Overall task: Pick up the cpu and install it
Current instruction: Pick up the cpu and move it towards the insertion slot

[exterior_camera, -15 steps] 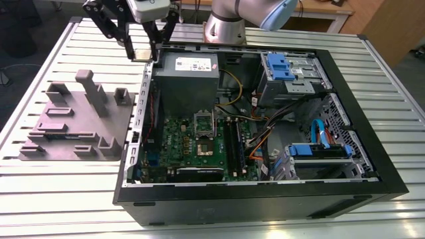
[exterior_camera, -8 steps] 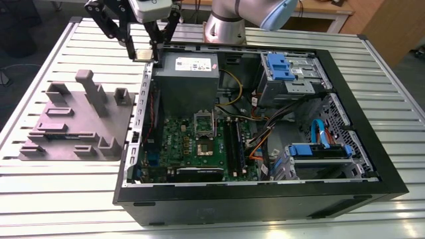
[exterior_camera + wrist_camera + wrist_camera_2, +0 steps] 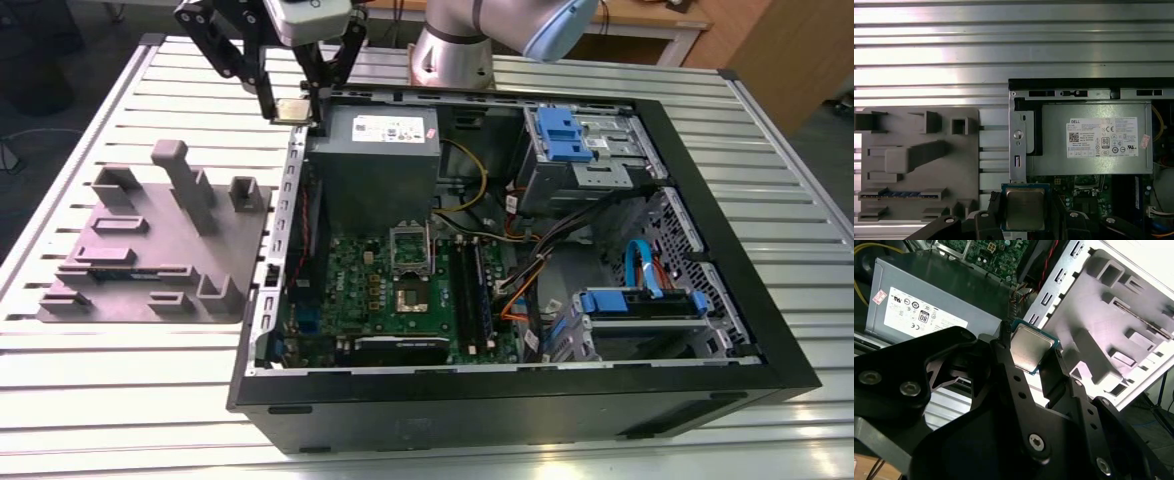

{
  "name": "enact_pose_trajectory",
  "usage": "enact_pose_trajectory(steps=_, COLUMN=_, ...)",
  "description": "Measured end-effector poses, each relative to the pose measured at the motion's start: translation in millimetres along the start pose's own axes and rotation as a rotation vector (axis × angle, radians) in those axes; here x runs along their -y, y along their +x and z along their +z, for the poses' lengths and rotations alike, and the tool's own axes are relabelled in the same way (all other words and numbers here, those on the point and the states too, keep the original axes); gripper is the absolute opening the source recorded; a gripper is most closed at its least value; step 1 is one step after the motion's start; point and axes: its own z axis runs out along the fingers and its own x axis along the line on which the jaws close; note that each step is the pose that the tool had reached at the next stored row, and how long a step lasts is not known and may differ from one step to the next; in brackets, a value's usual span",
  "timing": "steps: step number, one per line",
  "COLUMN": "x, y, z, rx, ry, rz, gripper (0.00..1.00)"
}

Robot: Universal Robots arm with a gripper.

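The cpu is a small flat square chip with a silver-grey top. It hangs in the air over the far corner of the open computer case, on the exterior view's left. My gripper is shut on it, one black finger on each side. Both wrist views show the cpu clamped between the fingers, metal face towards the cameras. Inside the case lies the green motherboard, with its square socket well below the chip and nearer the front.
A grey moulded tray with upright posts lies on the slatted metal table, beside the case on the exterior view's left. The grey power supply sits just beside the gripper. Blue drive cages and loose cables fill the case's other side.
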Motion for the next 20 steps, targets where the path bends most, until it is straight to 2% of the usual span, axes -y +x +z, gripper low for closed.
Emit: enact_pose_trajectory(steps=20, x=-0.2, y=-7.5, z=0.0, rx=0.0000, ry=0.0000, rz=0.000, gripper=0.47)
